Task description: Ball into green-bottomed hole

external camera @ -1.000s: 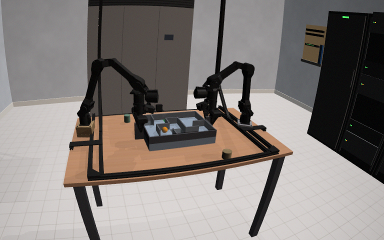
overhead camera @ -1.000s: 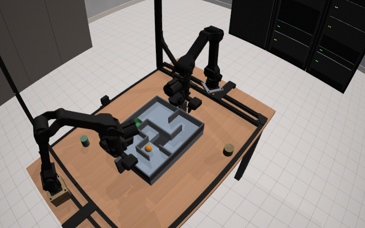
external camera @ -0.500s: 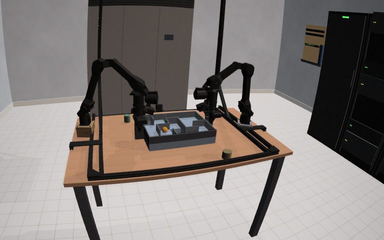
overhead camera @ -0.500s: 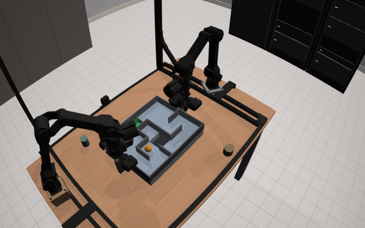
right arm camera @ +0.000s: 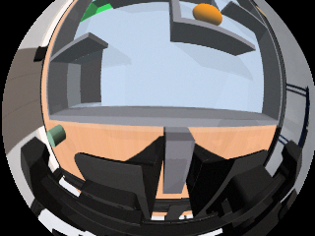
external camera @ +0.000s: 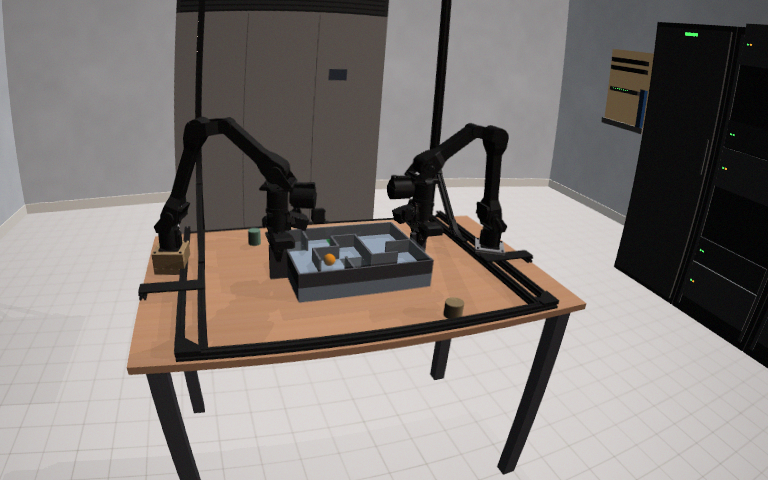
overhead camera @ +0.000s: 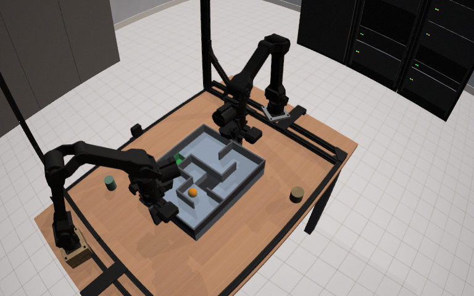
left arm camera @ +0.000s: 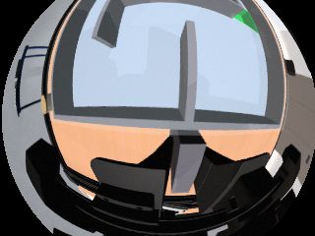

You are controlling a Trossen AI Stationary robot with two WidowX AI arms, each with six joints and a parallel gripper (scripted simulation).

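An orange ball [overhead camera: 192, 192] [external camera: 329, 259] [right arm camera: 207, 14] rests on the pale blue floor of the grey walled board [overhead camera: 230, 200] [external camera: 362, 279], inside an L-shaped inner wall. The green-bottomed hole [overhead camera: 178, 160] [left arm camera: 247, 21] [right arm camera: 99, 9] lies at the board's long side. Black holes cannot be made out. My left gripper [overhead camera: 238, 139] [external camera: 419, 237] [left arm camera: 179, 141] is shut on the grey handle [left arm camera: 189, 167] at one short side. My right gripper [external camera: 278, 257] [right arm camera: 171, 140] is shut on the handle [right arm camera: 177, 167] at the opposite short side. The ball is hidden in the left wrist view.
A green cylinder [overhead camera: 110, 182] [external camera: 254, 236] [right arm camera: 57, 135] stands on the table beyond the board, on the right arm's side. A tan cylinder [overhead camera: 296, 194] [external camera: 453, 307] stands near the front edge. Black frame rails surround the board along the table's edges.
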